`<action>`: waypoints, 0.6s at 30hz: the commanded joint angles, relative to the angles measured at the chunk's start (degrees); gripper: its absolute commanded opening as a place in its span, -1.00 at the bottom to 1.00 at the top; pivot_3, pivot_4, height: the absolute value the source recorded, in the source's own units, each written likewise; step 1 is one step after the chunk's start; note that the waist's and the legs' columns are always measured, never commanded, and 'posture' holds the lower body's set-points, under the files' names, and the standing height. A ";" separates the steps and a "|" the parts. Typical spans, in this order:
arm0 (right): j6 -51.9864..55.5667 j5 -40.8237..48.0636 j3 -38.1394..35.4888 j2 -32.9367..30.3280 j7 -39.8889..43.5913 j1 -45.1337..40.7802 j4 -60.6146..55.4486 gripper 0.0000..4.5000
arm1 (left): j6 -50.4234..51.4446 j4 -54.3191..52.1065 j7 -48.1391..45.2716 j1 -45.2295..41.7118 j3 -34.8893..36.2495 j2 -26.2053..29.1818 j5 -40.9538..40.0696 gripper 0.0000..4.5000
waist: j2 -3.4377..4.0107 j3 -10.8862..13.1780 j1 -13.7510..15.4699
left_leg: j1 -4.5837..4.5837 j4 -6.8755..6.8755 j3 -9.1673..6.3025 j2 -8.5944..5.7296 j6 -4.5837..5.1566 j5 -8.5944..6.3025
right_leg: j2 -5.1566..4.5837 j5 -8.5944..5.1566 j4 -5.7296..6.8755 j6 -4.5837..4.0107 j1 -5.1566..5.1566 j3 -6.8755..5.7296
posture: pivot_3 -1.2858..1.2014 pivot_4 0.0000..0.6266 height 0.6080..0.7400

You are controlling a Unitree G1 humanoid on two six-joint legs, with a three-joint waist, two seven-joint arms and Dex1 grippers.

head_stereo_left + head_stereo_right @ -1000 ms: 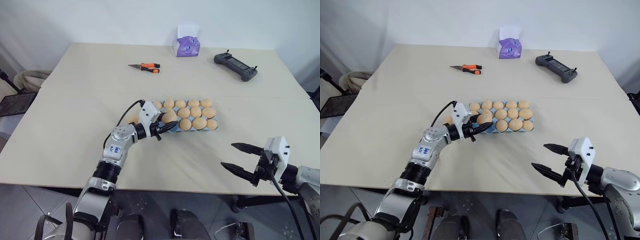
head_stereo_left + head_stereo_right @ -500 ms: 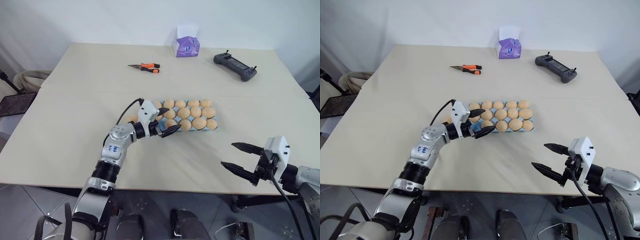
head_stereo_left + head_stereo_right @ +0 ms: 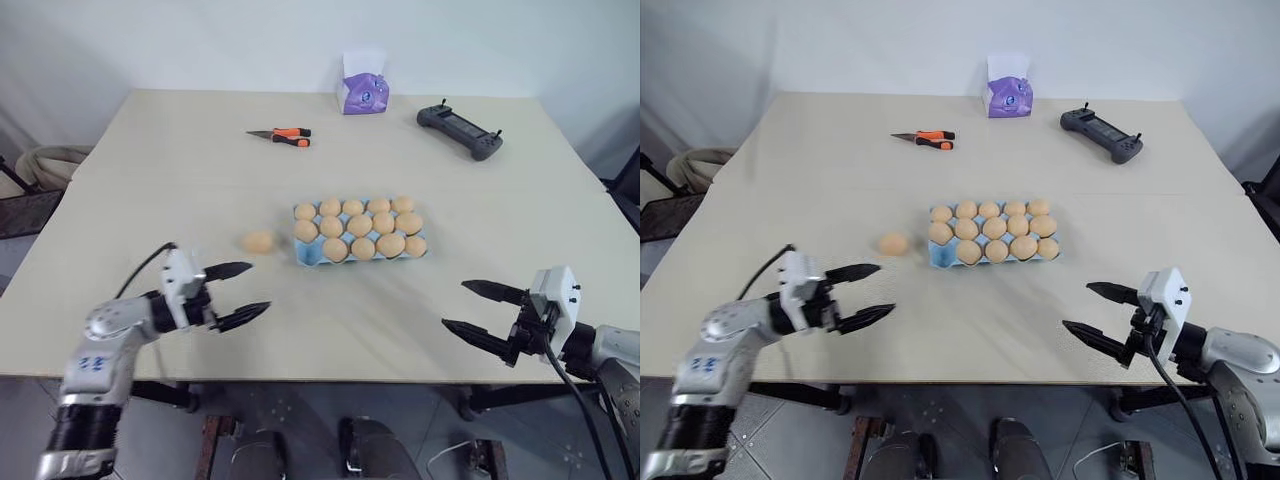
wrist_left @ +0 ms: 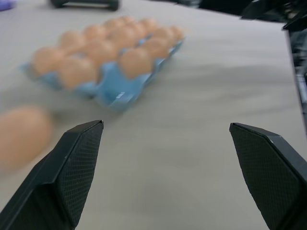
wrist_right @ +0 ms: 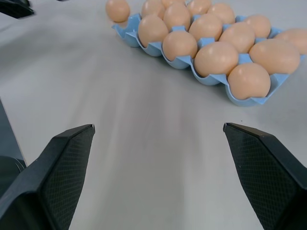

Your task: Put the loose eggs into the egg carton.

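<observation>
Now the bench (image 3: 180,160), a wide pale beige top set against a white wall, carries everything, and grey floor tiles show below its near edge. Since a second ago the left arm has swung back from the egg carton (image 3: 312,252) to the bench's near left corner, where the left gripper (image 3: 238,292) hangs with its jaws spread wide and nothing between them. Back then those jaws were pinched at the carton's near left corner, so I judge that an egg has just been set into a cup there. The right gripper (image 3: 478,310) has kept its place at the near right, jaws also wide apart and empty.

The light blue carton sits mid-bench, and from here it looks nearly full, though I cannot count every cup. One loose egg (image 3: 258,241) lies on the bench just to the carton's left, apart from it; that one is still to be packed.

Farther back lie a dark handheld controller (image 3: 459,131), a purple tissue box (image 3: 360,93), and orange-handled pliers (image 3: 281,135).
</observation>
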 commanded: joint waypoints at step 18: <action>-1.49 -0.29 -0.83 -0.70 3.30 -2.43 1.55 1.00 | -4.57 7.54 3.75 6.88 18.82 4.42 -2.59 0.99 | 0.03 0.02 0.02 | -0.04 -0.34 -0.04 0.01 0.00 -0.19 | -0.13 -0.10 -0.24 -0.15 -0.08 -0.11 | 0.03 -0.52 1.00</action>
